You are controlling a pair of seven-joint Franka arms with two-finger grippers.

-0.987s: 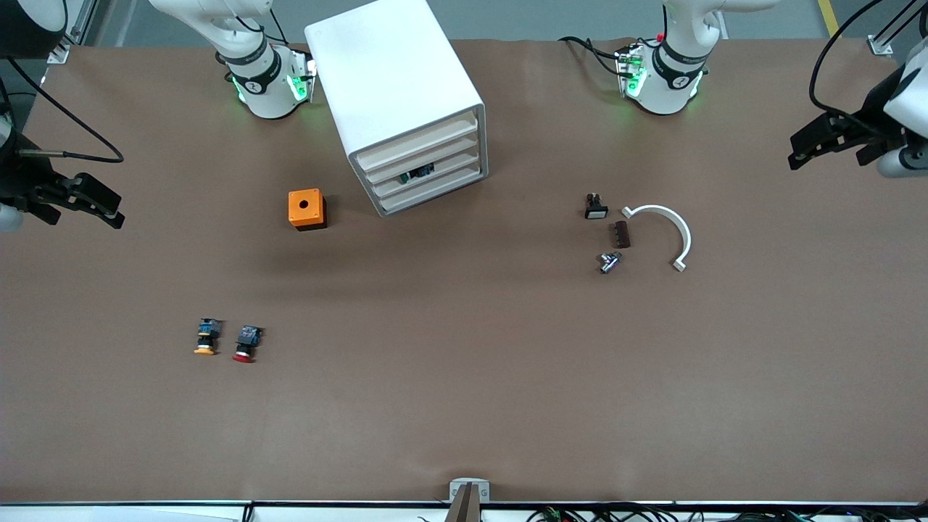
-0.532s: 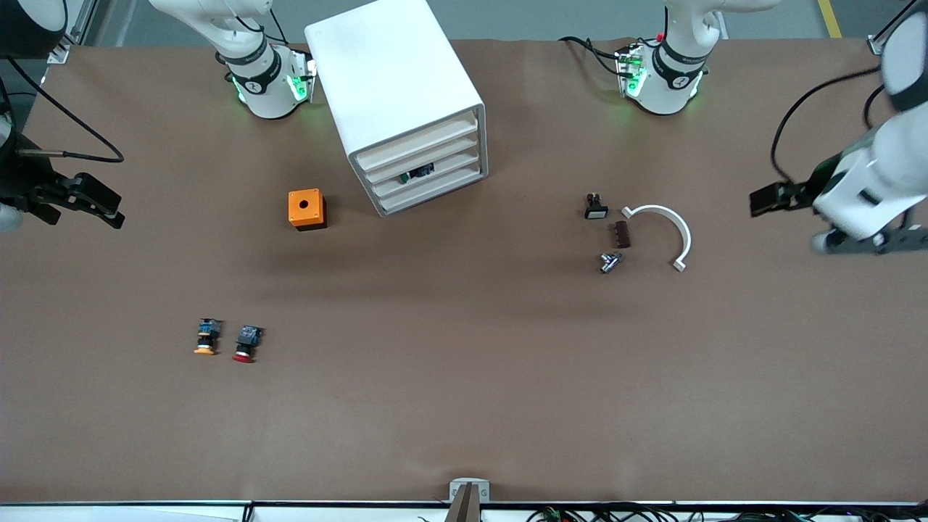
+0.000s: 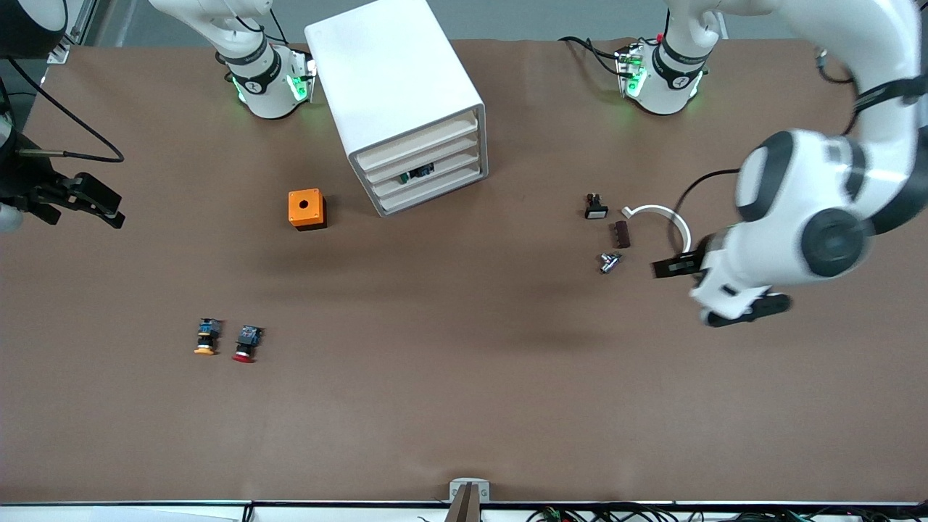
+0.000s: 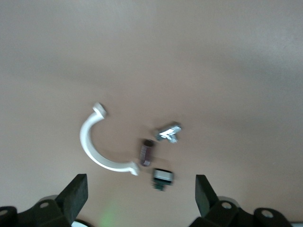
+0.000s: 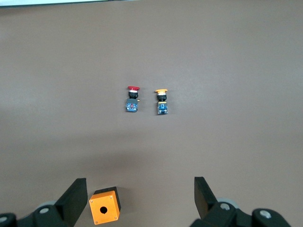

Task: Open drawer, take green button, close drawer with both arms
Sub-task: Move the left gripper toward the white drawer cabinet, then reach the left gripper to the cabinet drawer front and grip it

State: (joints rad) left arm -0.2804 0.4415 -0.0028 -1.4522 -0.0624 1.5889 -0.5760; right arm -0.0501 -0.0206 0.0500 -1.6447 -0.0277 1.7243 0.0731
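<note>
The white cabinet [image 3: 395, 87] stands near the robots' bases with its four cream-fronted drawers shut. Through the front of the third drawer [image 3: 449, 169] from the top shows the button [image 3: 418, 173], dark with a bit of green. My left gripper [image 3: 676, 267] is open and empty, up over the table beside a white curved piece [image 3: 670, 221]; its own view shows its fingers wide apart [image 4: 139, 201]. My right gripper [image 3: 83, 197] is open and empty [image 5: 139, 201], waiting high over the right arm's end of the table.
An orange box with a round hole [image 3: 306, 209] [image 5: 104, 211] sits beside the cabinet. A red-capped button [image 3: 246, 344] [image 5: 132, 99] and a yellow-capped one [image 3: 206, 338] [image 5: 161, 101] lie nearer the front camera. By the curved piece [image 4: 92, 146] lie a white-capped switch [image 3: 595, 207], a brown block [image 3: 621, 234] and a metal part [image 3: 610, 261].
The left arm has swung in from the table's end and its gripper now hangs over the small parts by the white curved piece. The right arm has not moved.
</note>
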